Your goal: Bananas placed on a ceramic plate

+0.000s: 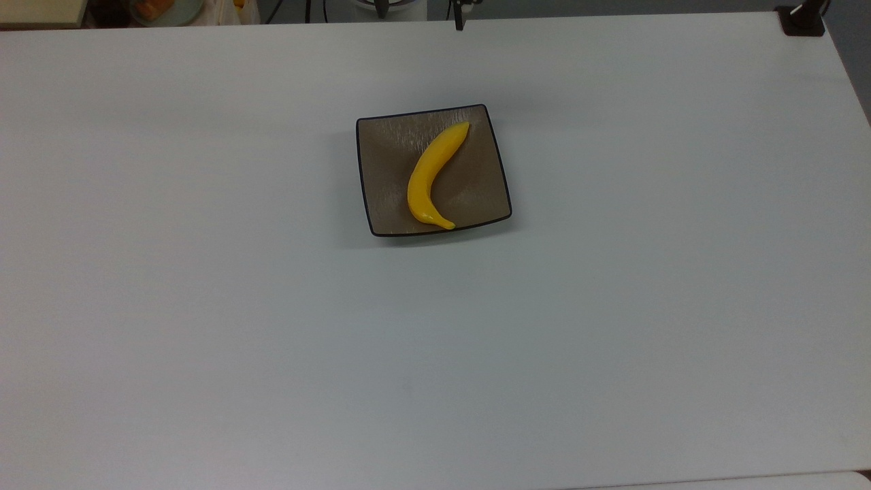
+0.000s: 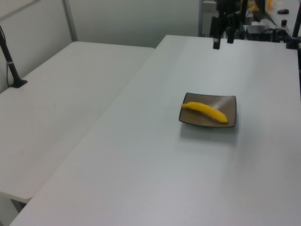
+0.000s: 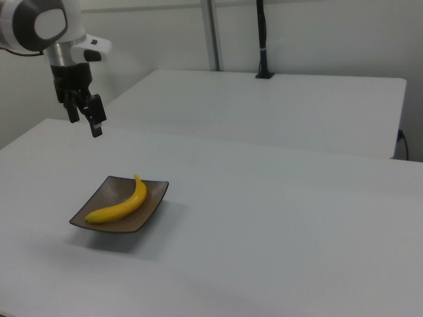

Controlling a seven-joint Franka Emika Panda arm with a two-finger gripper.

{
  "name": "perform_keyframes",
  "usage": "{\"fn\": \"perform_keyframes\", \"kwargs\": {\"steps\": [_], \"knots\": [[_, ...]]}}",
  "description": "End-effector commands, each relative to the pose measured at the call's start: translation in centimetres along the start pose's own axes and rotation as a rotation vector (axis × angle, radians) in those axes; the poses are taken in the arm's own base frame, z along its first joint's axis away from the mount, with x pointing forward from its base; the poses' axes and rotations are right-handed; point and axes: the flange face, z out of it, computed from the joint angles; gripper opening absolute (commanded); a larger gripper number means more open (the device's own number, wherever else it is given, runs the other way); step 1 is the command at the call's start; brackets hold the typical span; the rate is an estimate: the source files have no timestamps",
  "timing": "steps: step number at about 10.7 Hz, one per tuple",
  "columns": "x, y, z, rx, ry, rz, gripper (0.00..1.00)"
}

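The yellow banana (image 1: 429, 175) lies free on the square brown plate (image 1: 388, 150), running corner to corner with its curve toward the top view's left. The same banana (image 2: 206, 111) and plate (image 2: 228, 101) sit mid-table in the left view, and the right view has the banana (image 3: 122, 205) on the plate (image 3: 149, 195) too. My gripper (image 3: 84, 120) hangs high above the table, behind the plate, open and holding nothing. In the left view the gripper (image 2: 223, 41) is above the table's far end. One of its fingertips (image 1: 459, 24) pokes in at the top view's upper edge.
A black clamp post (image 1: 803, 19) stands at the table's far right corner in the top view. A second white table (image 2: 61, 94) adjoins on the left view's left, with a black post (image 2: 10, 61) on it. Clutter, including a bowl (image 1: 163, 8), lies beyond the far edge.
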Motion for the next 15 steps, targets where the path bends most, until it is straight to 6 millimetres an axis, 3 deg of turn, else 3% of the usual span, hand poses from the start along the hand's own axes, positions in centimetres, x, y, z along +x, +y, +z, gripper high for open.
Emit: {"fn": "perform_keyframes", "kwargs": {"steps": [1, 8, 15], "knots": [[-0.5, 0.8, -0.2, -0.045, -0.015, -0.15, 1.0], [2.2, 3.2, -0.5, -0.04, 0.086, -0.447, 1.0], [2.4, 2.8, 0.1, -0.041, 0.073, -0.46, 1.0]]}}
